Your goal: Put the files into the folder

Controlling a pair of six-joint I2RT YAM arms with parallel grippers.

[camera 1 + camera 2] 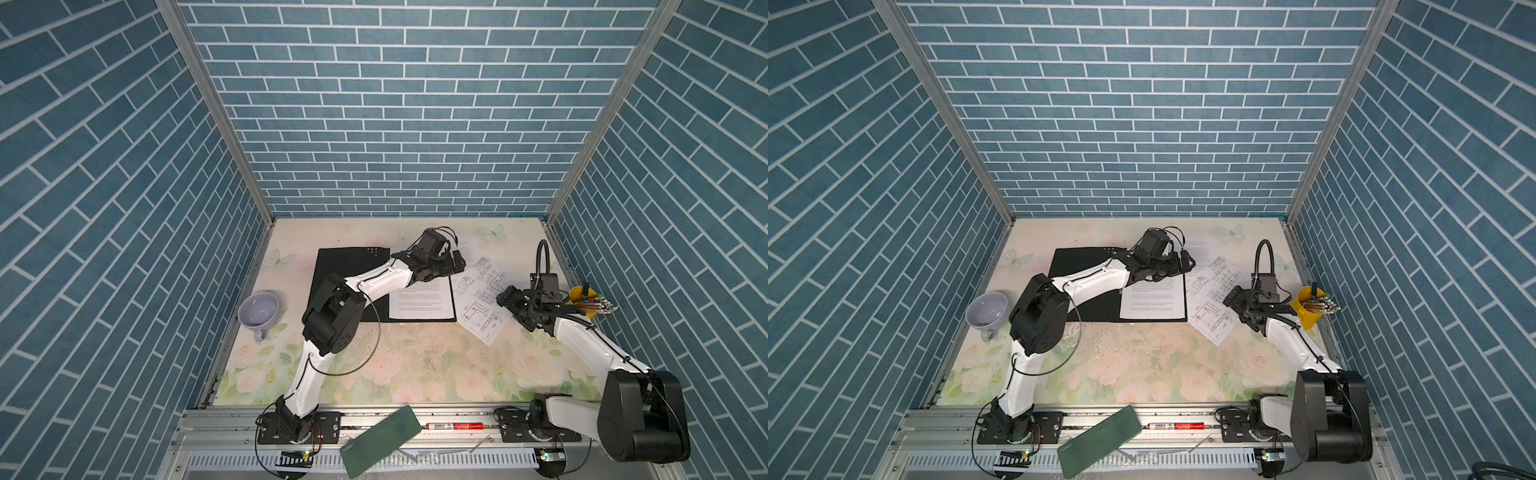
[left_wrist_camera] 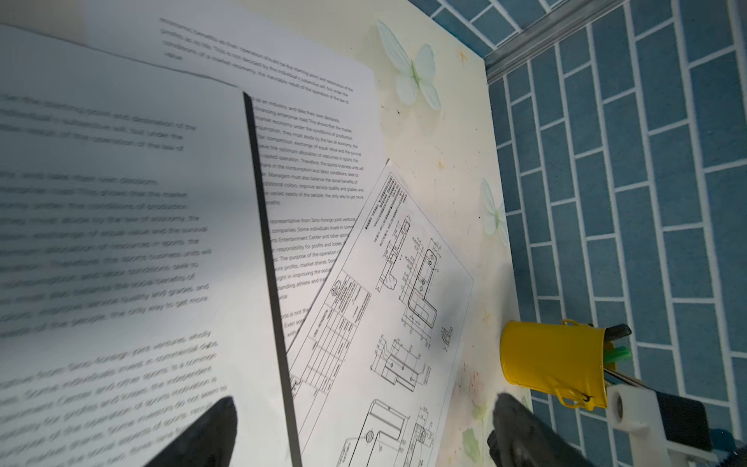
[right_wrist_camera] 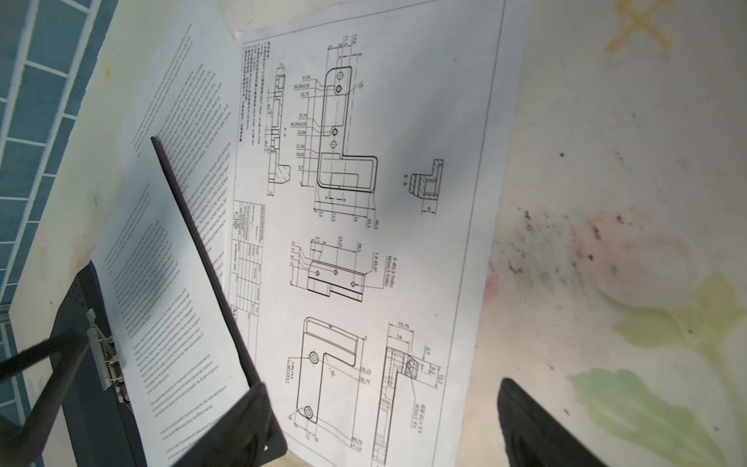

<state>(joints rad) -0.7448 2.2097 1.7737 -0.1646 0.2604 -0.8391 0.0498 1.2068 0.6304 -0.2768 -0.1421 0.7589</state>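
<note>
Right gripper (image 1: pixel 505 301), jaws spread, hovers over the right edge of the drawing sheet (image 1: pixel 478 309), which lies on the bench (image 1: pixel 415 361) just right of the open folder (image 1: pixel 349 266). Left gripper (image 1: pixel 459 262), also spread, hovers at the folder's far right corner, above the text sheet (image 1: pixel 419 299) inside it.

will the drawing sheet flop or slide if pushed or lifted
The drawing sheet looks like one thin page, so it would probably droop if lifted by an edge. Lying flat on the table, it likely slides or buckles when pushed. It overlaps a text sheet, which might drag along.
</note>
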